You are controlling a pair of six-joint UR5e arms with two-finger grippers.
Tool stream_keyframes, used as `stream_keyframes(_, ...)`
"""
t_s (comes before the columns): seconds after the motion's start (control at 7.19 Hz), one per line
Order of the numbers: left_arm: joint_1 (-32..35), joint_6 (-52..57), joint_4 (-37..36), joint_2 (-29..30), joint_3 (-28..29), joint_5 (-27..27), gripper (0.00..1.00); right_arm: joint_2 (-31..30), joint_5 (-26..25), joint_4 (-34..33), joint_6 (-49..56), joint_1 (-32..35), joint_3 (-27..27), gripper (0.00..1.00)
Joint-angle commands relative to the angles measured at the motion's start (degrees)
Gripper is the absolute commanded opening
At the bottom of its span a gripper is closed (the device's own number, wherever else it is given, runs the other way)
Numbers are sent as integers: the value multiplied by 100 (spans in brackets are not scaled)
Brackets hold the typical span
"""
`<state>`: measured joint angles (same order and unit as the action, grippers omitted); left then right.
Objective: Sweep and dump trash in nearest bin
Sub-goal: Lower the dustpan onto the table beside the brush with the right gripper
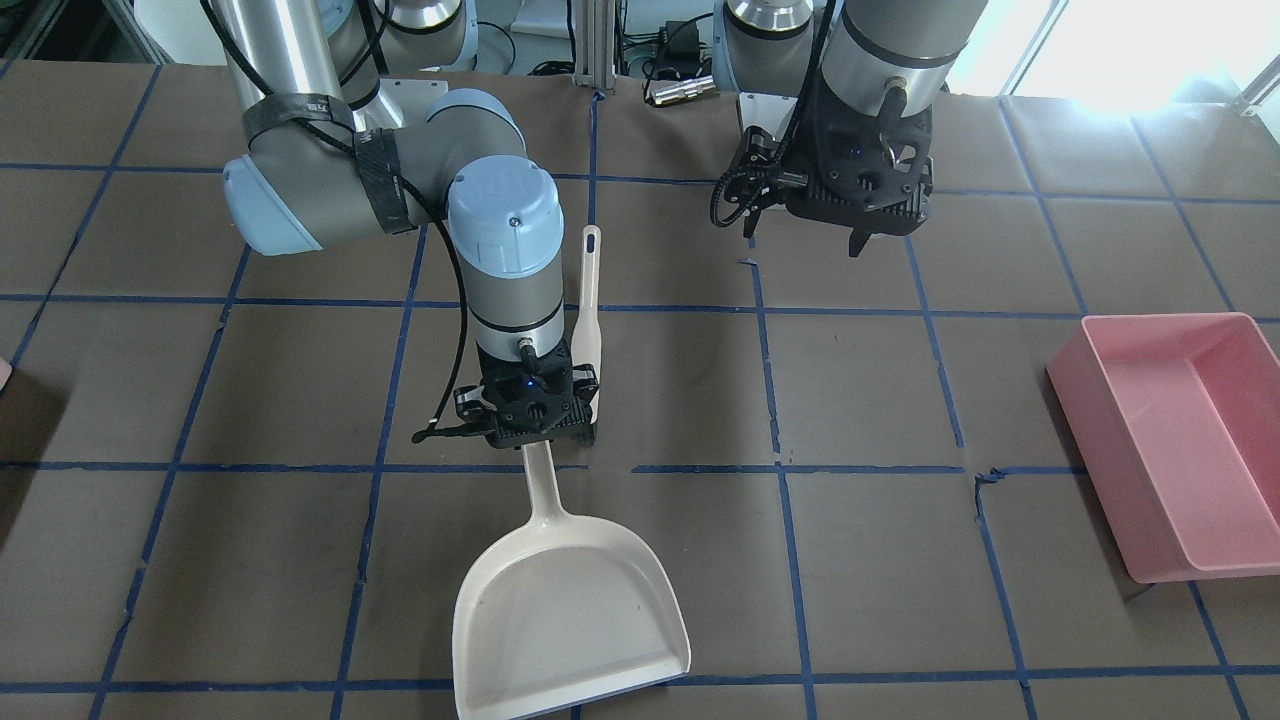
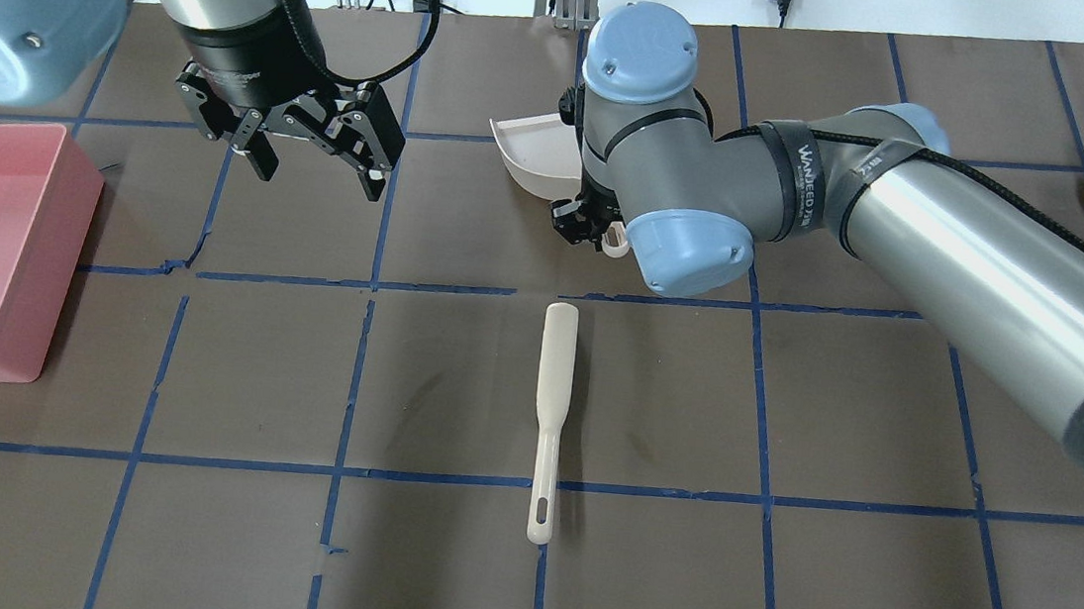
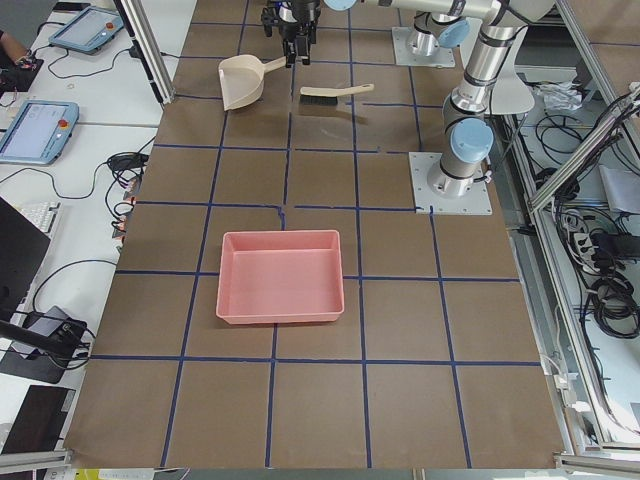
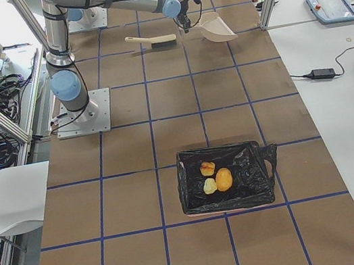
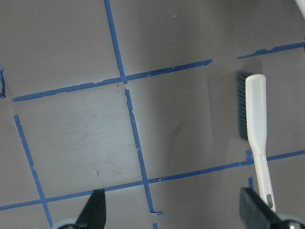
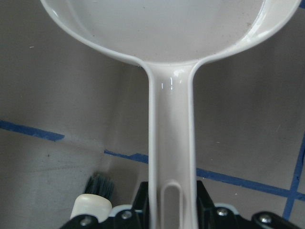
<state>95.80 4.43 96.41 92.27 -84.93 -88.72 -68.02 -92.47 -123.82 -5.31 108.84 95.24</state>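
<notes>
The right gripper (image 1: 537,425) is clamped on the handle of the dustpan (image 1: 570,620). The left gripper (image 2: 316,171) hangs with jaws apart, holding nothing. The trash (image 4: 216,179) lies in the black-lined bin (image 4: 258,159). The brush (image 2: 551,415) lies on the table (image 2: 775,566).

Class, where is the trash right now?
In the exterior right view, the trash lies inside the black-lined bin, in the foreground, far from the dustpan.

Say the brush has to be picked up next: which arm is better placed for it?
Left. The left gripper hangs open and empty, and its wrist view shows the brush lying free. The right gripper sits nearer the brush, but it is shut on the handle of the dustpan.
</notes>
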Motion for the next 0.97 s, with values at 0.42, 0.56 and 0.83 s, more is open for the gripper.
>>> stream_keyframes(0.42,0,49,-95,-139,-76,-93,100,184,273,-55,-436,102,-49,0)
stream_keyframes(0.56,-17,58,-209,-191,-129,-93,100,228,274,-55,-444,164,-49,0)
stream_keyframes(0.83,-8,101,-219,-192,-138,-102,100,272,291,-151,-444,173,-49,11)
